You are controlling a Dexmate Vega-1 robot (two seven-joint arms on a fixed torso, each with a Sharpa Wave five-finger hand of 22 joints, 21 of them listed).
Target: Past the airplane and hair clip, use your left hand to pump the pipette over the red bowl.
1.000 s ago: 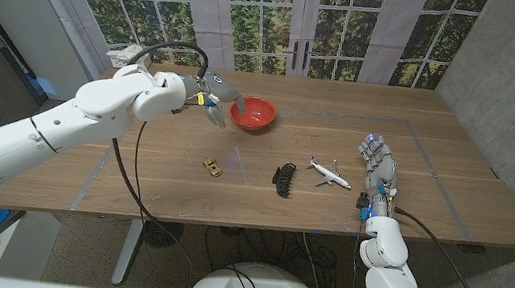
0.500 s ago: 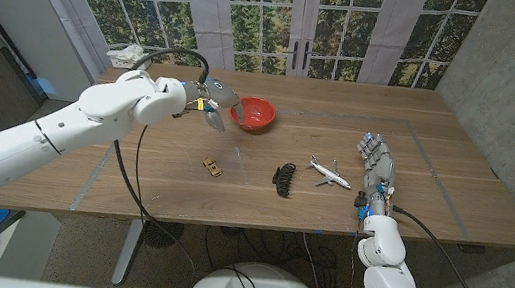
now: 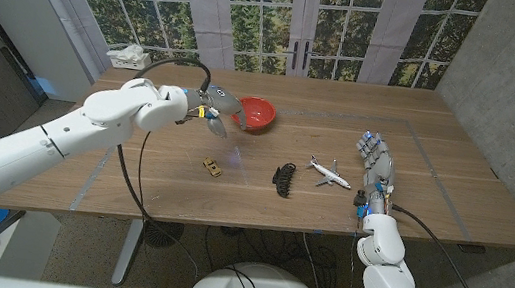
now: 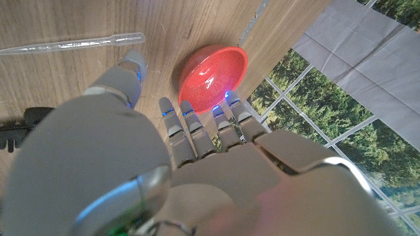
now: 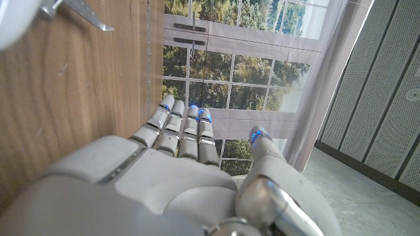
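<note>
office/lab rm | wooden table [image 3: 433, 189] | tall windows [image 3: 254, 22] | trees

- The wooden table [image 3: 420, 137] is being viewed from the head camera, high and fairly far, looking down toward the windows at 12 o'clock.
- The red bowl [image 4: 213, 75] and pipette [image 4: 72, 44] are being looked down on closely from behind the left hand [image 4: 184, 164]; the bowl [image 3: 254, 113] is being shared with the head view.
- The table edge [image 5: 65, 85] and windows are being faced along the right hand [image 5: 177, 177].

The right hand [image 5: 177, 177] stands edge-on by the wooden table [image 5: 72, 98], fingers extended.
</note>
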